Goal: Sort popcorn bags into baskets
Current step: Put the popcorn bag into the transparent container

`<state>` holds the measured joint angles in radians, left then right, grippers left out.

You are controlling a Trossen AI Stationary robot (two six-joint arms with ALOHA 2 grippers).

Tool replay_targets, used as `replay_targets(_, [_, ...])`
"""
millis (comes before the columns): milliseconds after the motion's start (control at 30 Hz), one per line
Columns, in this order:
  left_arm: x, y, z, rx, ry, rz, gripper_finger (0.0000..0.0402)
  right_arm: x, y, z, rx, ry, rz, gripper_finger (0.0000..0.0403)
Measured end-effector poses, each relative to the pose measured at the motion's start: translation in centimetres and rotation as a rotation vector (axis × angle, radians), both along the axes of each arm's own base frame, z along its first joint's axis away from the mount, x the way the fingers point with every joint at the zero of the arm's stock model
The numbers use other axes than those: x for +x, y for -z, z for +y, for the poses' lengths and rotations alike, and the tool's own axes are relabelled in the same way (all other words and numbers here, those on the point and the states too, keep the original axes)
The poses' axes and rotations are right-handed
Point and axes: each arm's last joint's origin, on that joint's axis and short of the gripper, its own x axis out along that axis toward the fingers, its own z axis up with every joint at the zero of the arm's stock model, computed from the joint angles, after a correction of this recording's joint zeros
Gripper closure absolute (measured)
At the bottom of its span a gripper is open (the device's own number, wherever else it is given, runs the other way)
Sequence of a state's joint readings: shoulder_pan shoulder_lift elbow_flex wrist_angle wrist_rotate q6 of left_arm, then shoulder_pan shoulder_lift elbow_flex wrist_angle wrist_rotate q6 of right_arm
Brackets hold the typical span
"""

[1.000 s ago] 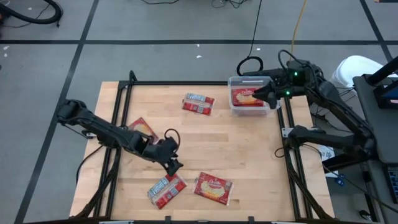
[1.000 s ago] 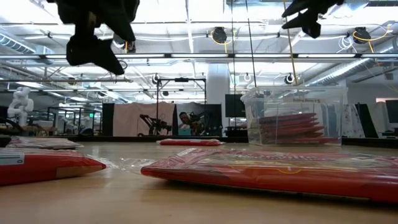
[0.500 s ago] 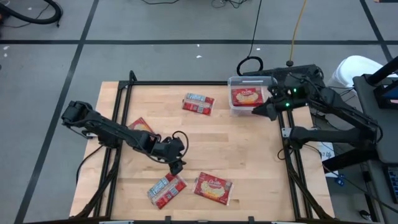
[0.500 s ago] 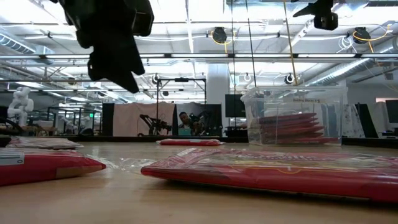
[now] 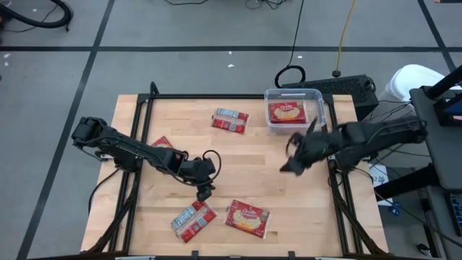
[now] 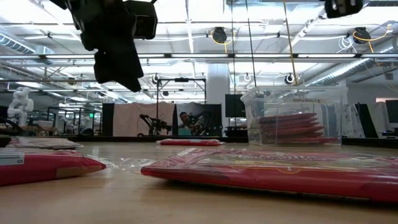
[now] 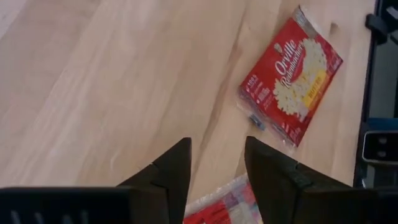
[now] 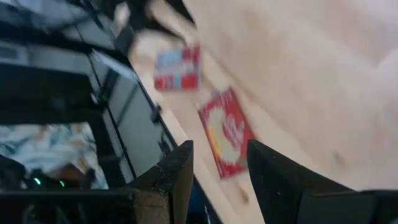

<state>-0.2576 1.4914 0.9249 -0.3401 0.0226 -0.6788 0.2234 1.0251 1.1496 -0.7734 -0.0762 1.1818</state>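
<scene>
The right gripper (image 5: 290,165) has left the clear, rimmed plastic tub (image 5: 318,107) and now hangs over bare worktop (image 5: 245,155), fingers apart and empty; judged, a drop is complete and another pick follows. The left gripper (image 5: 203,193), fingers apart, has a flat red popcorn packet with white-grey print (image 5: 192,220) just ahead. Beyond its fingers lies a red packet reading "Orville Redenbacher's" (image 7: 291,84). Another rests in the tub.

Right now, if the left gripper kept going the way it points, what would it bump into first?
Probably the popcorn bag with white-grey print: the open left gripper hovers just above it. How high it hangs is unclear.
</scene>
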Motion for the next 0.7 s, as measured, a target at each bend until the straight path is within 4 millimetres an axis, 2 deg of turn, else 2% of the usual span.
replay_targets(167, [-0.2,0.0,-0.6,-0.02,0.053,0.005,0.0252,1.8,2.3,3.6,0.029,-0.069,0.145,0.0259])
replay_targets(367, [-0.3,-0.2,-1.9,-0.064,0.108,-0.017,0.0252,3.1,4.8,6.9,0.025,-0.114,0.259,0.0259])
replay_targets(500, [-0.7,-0.6,-4.0,-0.081,0.241,-0.067,0.0252,4.8,6.6,8.5,0.034,-0.083,0.277,0.0256])
replay_targets(700, [-1.3,-0.3,-6.6,0.058,0.321,-0.147,0.0252,7.3,9.6,9.9,0.074,-0.071,0.344,0.0226])
